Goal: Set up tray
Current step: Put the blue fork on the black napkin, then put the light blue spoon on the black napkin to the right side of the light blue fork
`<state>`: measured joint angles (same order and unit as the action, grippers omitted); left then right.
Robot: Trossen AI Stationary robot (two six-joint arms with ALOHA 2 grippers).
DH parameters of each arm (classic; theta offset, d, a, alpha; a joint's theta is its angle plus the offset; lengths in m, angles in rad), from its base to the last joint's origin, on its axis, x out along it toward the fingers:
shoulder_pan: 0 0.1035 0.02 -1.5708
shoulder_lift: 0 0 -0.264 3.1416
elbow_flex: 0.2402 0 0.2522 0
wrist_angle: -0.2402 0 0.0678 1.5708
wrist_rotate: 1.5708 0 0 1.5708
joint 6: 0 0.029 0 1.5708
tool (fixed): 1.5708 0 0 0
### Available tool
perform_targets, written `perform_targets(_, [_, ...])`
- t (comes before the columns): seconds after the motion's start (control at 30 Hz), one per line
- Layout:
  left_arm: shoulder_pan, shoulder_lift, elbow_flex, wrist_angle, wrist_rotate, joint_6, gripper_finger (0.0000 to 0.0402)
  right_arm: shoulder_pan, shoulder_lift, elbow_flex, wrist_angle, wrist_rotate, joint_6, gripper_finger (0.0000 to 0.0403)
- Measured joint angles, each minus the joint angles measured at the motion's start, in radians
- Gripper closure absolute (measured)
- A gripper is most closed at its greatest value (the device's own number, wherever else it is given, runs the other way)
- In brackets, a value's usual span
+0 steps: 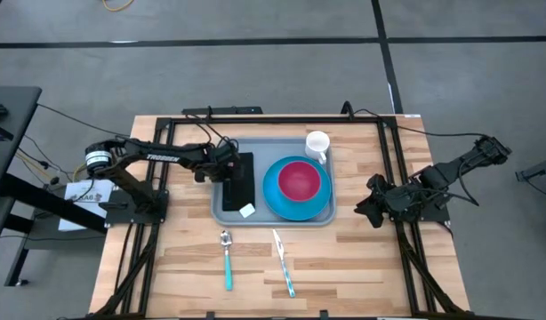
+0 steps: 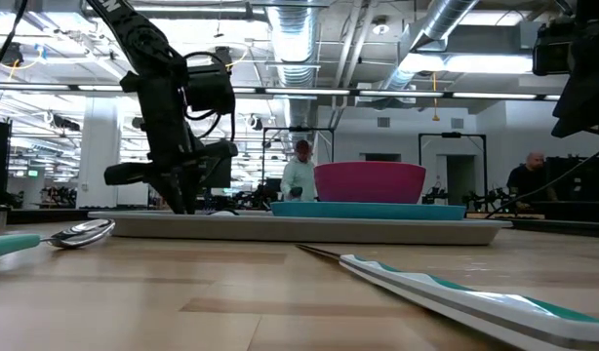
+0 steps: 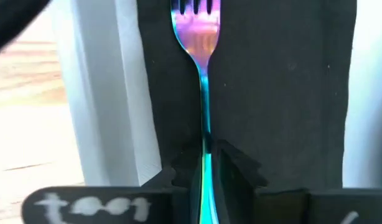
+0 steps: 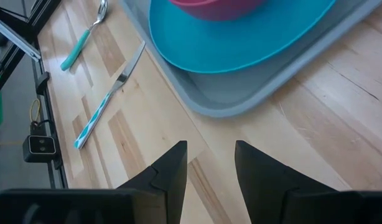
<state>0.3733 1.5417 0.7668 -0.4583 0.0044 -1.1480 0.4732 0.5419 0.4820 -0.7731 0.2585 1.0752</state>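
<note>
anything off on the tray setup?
Nothing damaged or spilled. Spoon and knife lie on the table outside the tray. Left hand holds the fork over the black napkin.

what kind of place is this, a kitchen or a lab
Most likely a robotics lab or open workshop, not a kitchen: the light wooden table sits in a black metal frame, exposed silver ceiling ducts run overhead, and people work at benches behind.

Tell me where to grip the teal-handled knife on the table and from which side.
Grip the knife across the middle of its teal handle, coming straight down from above. It lies flat on the bare table, clear of the tray and spoon, so only its narrow sides offer a pinch.
</note>
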Motion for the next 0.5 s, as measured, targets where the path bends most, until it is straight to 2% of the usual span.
perform_targets(0.17, [0.000,-0.001,0.000,0.000,0.022,0.002,0.0341,0.000,0.000,0.000,0.000,0.000,0.000,0.0276])
perform_targets(0.27, [0.002,-0.025,0.017,-0.030,0.024,0.058,0.0330,0.000,0.000,0.000,0.000,-0.002,0.000,0.0276])
perform_targets(0.5, [0.001,-0.165,0.168,-0.288,-0.122,0.156,0.0324,0.000,0.000,0.000,0.000,-0.022,-0.001,0.0276])
